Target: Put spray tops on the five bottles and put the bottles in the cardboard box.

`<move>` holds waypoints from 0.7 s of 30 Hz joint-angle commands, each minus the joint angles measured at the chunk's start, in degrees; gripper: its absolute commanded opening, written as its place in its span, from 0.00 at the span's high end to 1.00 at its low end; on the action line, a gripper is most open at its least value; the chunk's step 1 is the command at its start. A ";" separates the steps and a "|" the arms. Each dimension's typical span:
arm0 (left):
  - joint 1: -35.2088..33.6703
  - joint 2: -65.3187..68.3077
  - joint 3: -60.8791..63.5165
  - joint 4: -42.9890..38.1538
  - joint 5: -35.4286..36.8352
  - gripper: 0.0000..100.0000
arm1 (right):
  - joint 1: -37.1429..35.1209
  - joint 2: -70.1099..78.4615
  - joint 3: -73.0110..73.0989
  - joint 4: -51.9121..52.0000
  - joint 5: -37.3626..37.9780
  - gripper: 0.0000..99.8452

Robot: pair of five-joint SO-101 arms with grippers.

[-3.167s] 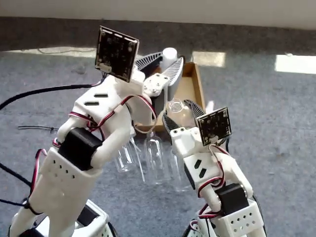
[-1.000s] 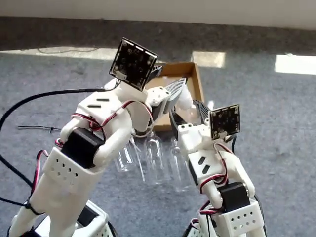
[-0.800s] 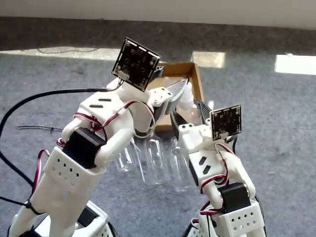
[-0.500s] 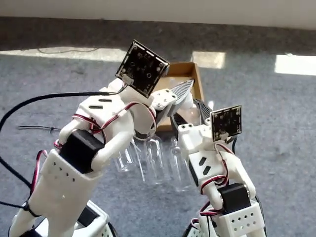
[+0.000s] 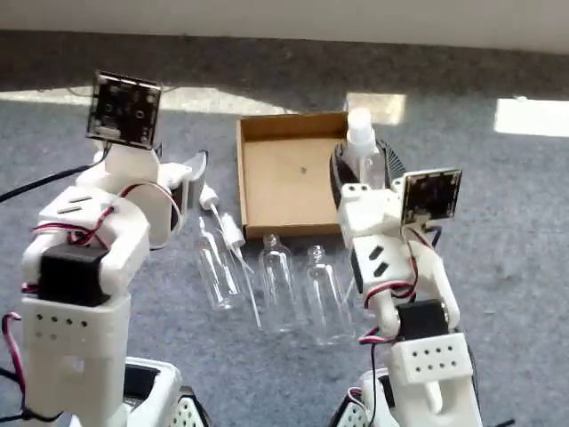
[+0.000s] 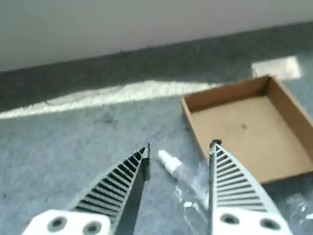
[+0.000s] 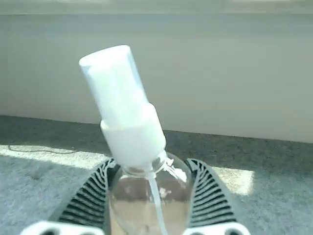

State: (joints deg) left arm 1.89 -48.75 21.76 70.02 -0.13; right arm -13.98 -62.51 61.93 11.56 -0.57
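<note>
Holding one capped bottle (image 7: 146,196), the right gripper (image 7: 151,164) clamps it just beside the cardboard box (image 5: 267,209), which holds nothing yet. Left gripper (image 6: 180,145) spread above a loose spray top (image 6: 168,162). Uncapped bottles (image 5: 277,283) remain on the table; most work left.

On either side of the cardboard box (image 5: 293,178), the left arm (image 5: 89,258) and right arm (image 5: 400,267) are white shells with black servo blocks (image 5: 76,271), rows of small holes (image 5: 62,320), and red, black and white wires (image 5: 76,229). Each wrist carries a dark square circuit board (image 5: 124,108); a black cable (image 5: 40,181) trails from the left arm, away from the box. The left gripper (image 6: 180,145) and right gripper (image 7: 150,164) have tapered, ribbed grey fingers (image 6: 117,186), the left's with round screws (image 6: 56,223) at the roots.
</note>
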 commanded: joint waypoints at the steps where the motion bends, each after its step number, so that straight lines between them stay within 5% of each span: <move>1: -3.12 -1.10 17.54 -5.98 0.09 0.81 | 1.01 18.07 -11.65 -8.22 -0.53 1.00; 10: -8.84 -1.10 39.08 -30.59 0.18 0.81 | 1.01 55.69 -29.14 -28.53 -0.62 1.00; 17: -8.75 -1.10 39.96 -31.56 0.18 0.81 | 1.10 71.43 -34.95 -38.81 -0.97 1.00; 21: -8.66 -1.10 39.96 -31.56 0.18 0.81 | 2.77 75.56 -37.23 -40.04 -9.41 1.00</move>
State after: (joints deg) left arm -6.20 -48.66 61.85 39.69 -0.13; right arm -13.36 12.66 29.58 -26.59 -4.53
